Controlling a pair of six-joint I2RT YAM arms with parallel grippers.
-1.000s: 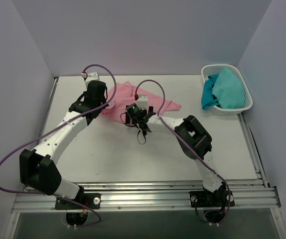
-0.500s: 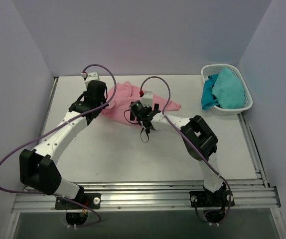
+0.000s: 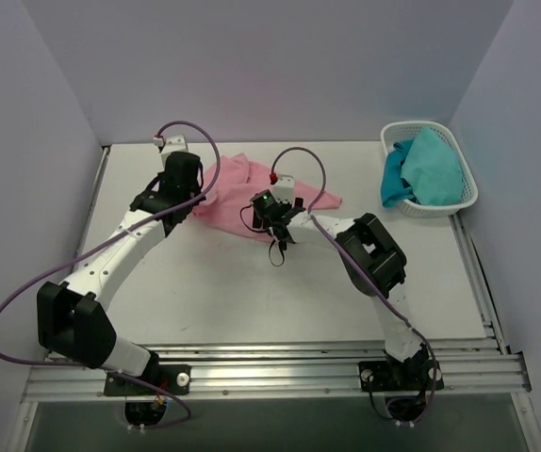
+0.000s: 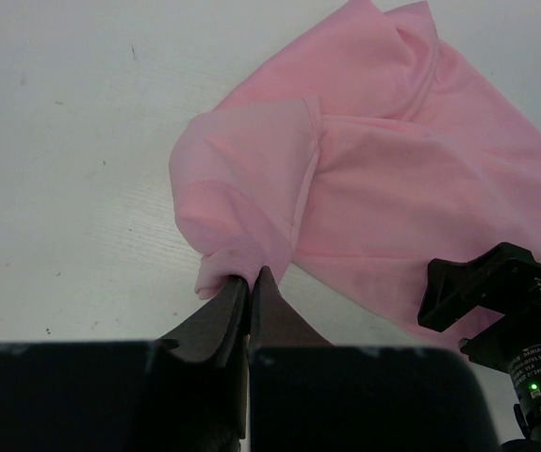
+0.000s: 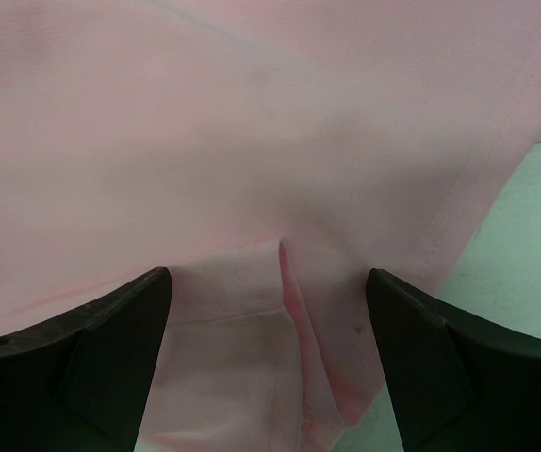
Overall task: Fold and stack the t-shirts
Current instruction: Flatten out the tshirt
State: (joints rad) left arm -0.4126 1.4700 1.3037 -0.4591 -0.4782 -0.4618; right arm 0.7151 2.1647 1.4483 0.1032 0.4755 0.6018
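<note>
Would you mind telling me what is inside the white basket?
Crumpled teal cloth is heaped in the basket, rising above its rim; anything beneath that cloth is hidden.

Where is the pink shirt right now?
In the top view, the pink t-shirt lies crumpled at the far middle of the table, left of the white basket. The left gripper pinches its edge.

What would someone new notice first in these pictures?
The crumpled light pink cloth t-shirt at the far middle of the white table, with the left tool pinched shut on a fold of its edge and the right tool spread open just above it. Next, the white plastic lattice basket at the far right corner, holding bright teal cloth.
</note>
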